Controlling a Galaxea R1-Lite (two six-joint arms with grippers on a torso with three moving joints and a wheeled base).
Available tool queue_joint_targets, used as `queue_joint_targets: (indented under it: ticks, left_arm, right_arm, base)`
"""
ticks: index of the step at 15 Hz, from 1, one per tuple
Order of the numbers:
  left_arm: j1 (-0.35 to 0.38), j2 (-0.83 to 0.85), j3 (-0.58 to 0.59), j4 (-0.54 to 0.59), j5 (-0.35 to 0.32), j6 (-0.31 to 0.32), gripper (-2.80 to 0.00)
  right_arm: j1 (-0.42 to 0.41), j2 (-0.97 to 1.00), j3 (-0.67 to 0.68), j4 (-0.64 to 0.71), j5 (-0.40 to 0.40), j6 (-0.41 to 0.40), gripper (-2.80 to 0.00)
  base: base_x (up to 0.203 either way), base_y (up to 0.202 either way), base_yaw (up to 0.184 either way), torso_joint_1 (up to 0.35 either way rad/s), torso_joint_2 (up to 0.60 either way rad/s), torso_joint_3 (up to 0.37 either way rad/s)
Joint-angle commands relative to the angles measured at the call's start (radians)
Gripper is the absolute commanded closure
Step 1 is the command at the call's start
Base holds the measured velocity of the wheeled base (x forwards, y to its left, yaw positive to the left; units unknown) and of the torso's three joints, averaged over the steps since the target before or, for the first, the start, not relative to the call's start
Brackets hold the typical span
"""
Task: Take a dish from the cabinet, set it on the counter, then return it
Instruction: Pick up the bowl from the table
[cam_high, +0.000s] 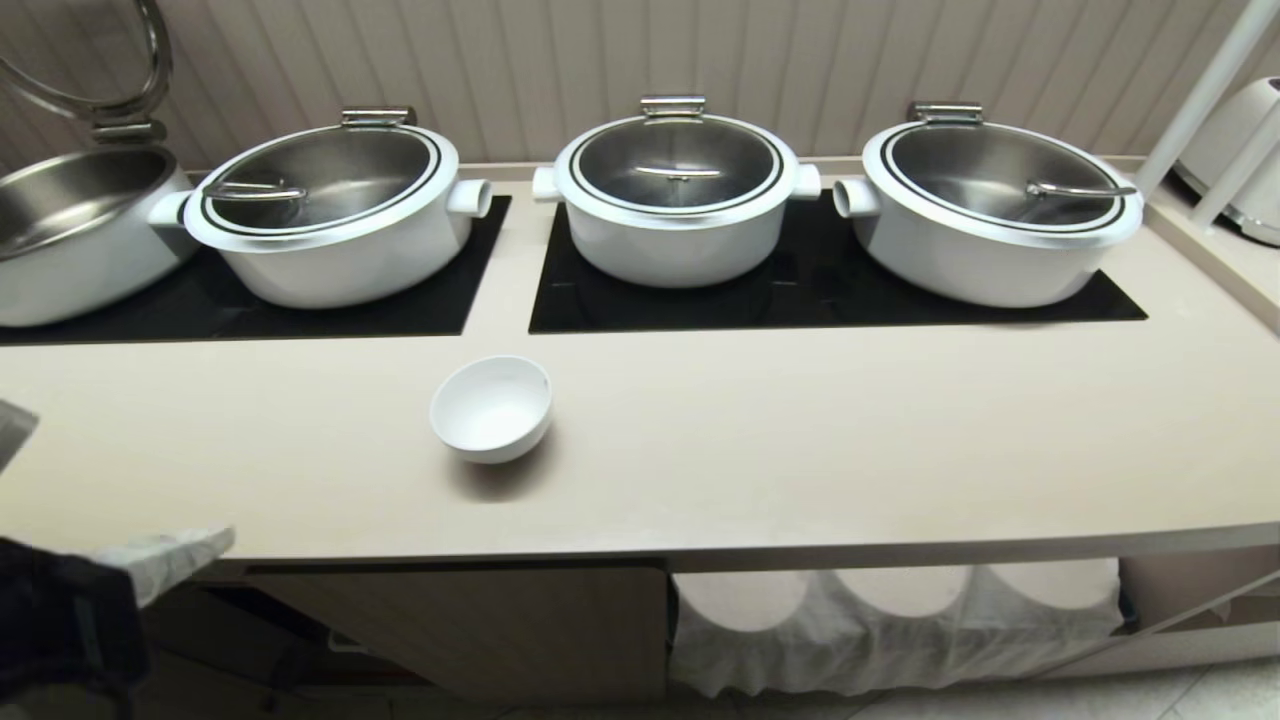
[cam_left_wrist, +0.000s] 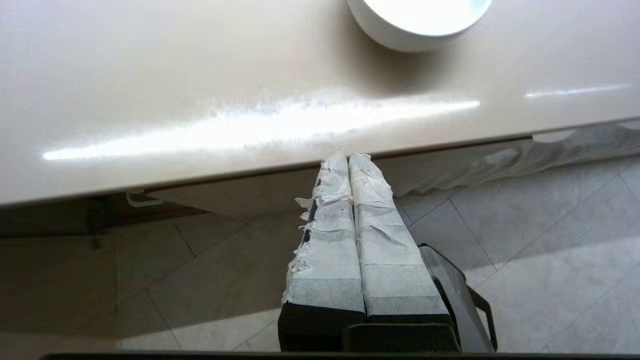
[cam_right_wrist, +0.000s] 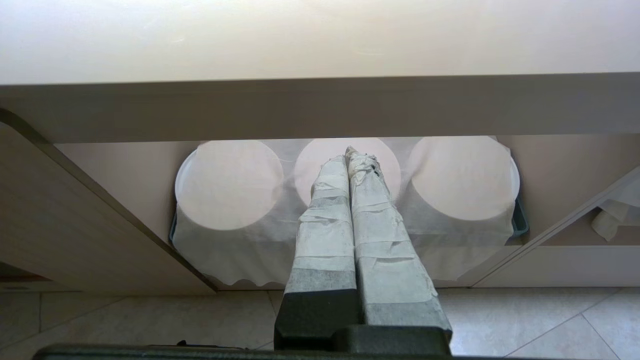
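The dish (cam_high: 491, 408), a small white bowl, sits on the counter (cam_high: 800, 440) near its front edge, upright with its mouth up, in front of the gap between two black hob plates (cam_high: 835, 285). At far left in the head view a tape-wrapped finger of the left gripper (cam_high: 165, 560) and the black body behind it show, low at the counter's front edge and well apart from the dish. The left wrist view gives what the head view lacks: the two wrapped fingers (cam_left_wrist: 332, 235) pressed together with nothing between them, tips just below the counter edge, the dish (cam_left_wrist: 400, 30) beyond. Below, the cabinet (cam_high: 500, 620) door shows. To the right, the right gripper (cam_right_wrist: 354, 157) appears only in its own wrist view, fingers together and empty, pointing at three cloth-draped round stacks (cam_right_wrist: 230, 185) under the counter.
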Motion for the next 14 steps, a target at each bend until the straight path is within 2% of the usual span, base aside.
queue_joint_targets:
  ticks: [1, 3, 8, 11, 14]
  left_arm:
    - [0.002, 0.197, -0.094, 0.004, 0.000, -0.003, 0.00]
    - [0.002, 0.283, -0.179, 0.033, 0.002, -0.004, 0.00]
    - [-0.003, 0.432, -0.375, 0.211, 0.002, -0.009, 0.00]
    - [-0.047, 0.492, -0.507, 0.315, 0.003, -0.048, 0.00]
    - [-0.106, 0.547, -0.605, 0.351, 0.003, -0.101, 0.00]
  right_arm:
    - [0.000, 0.000, 0.000, 0.000, 0.000, 0.000, 0.00]
    - [0.002, 0.000, 0.000, 0.000, 0.000, 0.000, 0.00]
    - [0.000, 0.000, 0.000, 0.000, 0.000, 0.000, 0.00]
    - [0.000, 0.000, 0.000, 0.000, 0.000, 0.000, 0.00]
    - [0.002, 0.000, 0.000, 0.000, 0.000, 0.000, 0.00]
  base:
    - [0.000, 0.000, 0.000, 0.000, 0.00, 0.000]
    - [0.000, 0.000, 0.000, 0.000, 0.00, 0.000]
    - [0.000, 0.000, 0.000, 0.000, 0.00, 0.000]
    - [0.000, 0.000, 0.000, 0.000, 0.00, 0.000]
    - [0.000, 0.000, 0.000, 0.000, 0.00, 0.000]
